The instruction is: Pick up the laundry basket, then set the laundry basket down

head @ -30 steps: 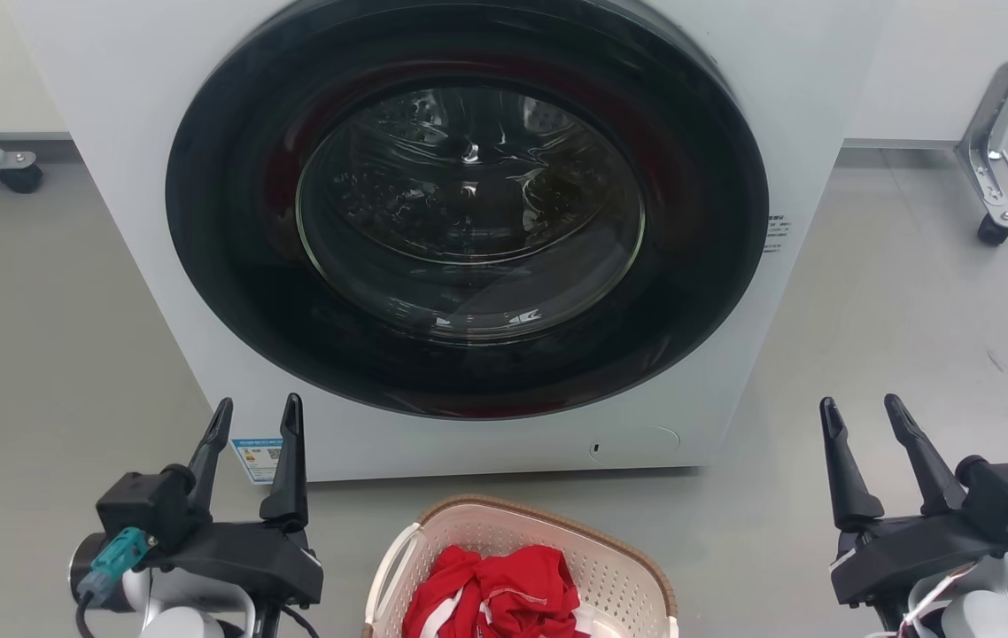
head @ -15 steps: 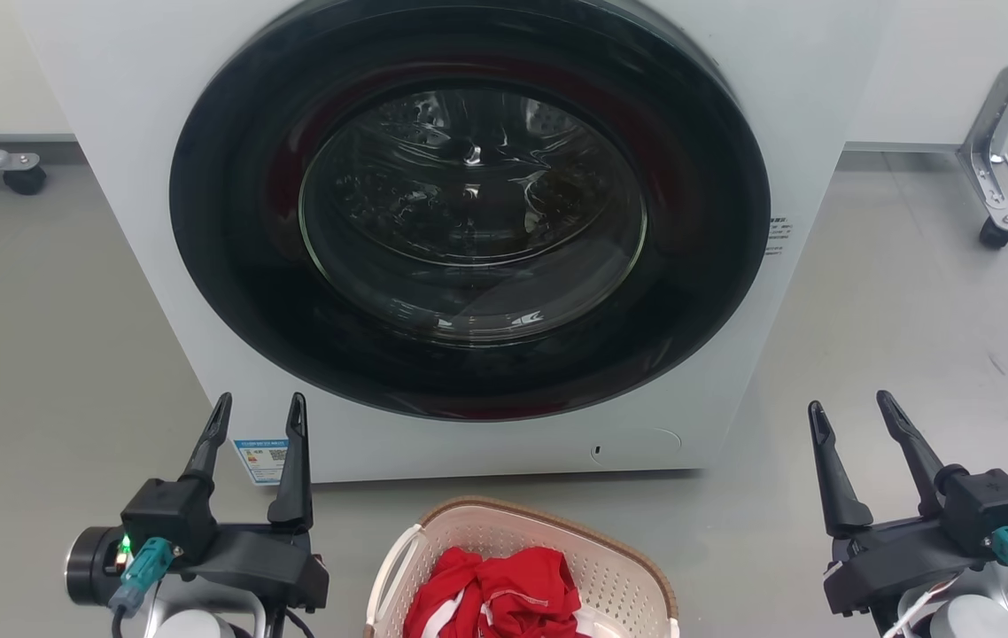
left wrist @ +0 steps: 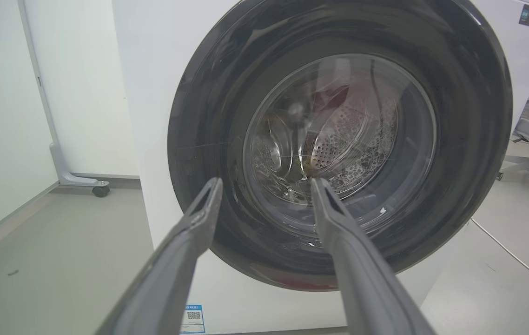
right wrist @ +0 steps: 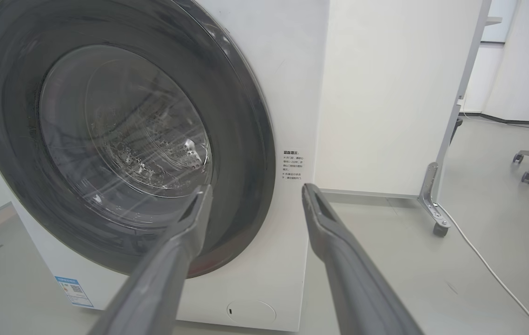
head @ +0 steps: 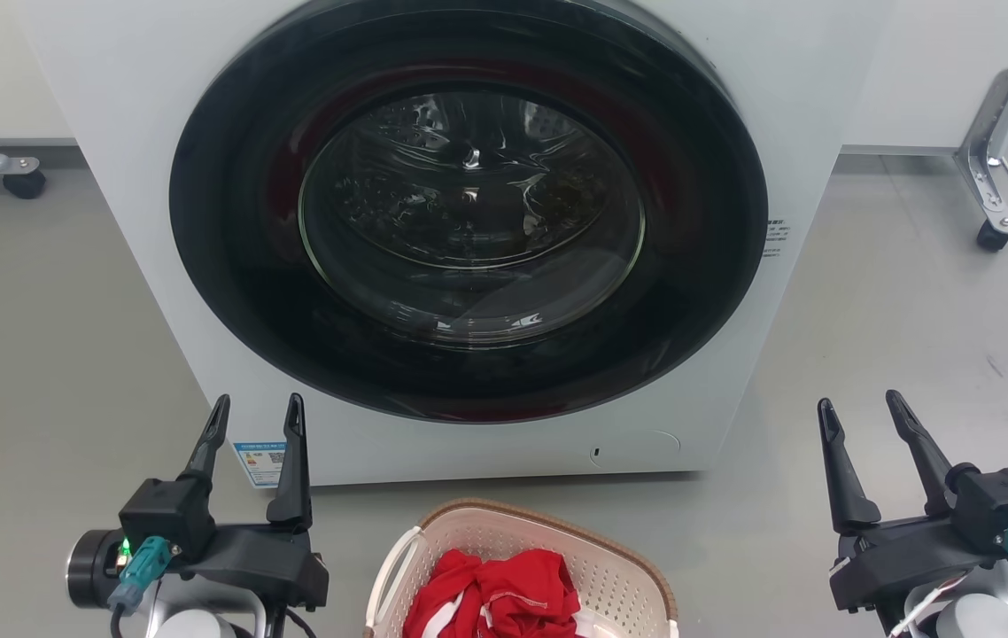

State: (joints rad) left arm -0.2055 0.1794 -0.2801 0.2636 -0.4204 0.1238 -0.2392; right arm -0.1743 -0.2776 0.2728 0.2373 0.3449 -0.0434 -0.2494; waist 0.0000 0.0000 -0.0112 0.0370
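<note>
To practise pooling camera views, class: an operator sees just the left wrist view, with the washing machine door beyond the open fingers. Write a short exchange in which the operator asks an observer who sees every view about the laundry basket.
Operator: Where does the laundry basket stand?
Observer: In the head view the laundry basket stands on the floor just before the washing machine.
Operator: Is the other arm holding it?
Observer: No. The right gripper is open and apart from the basket, off to its right.
</note>
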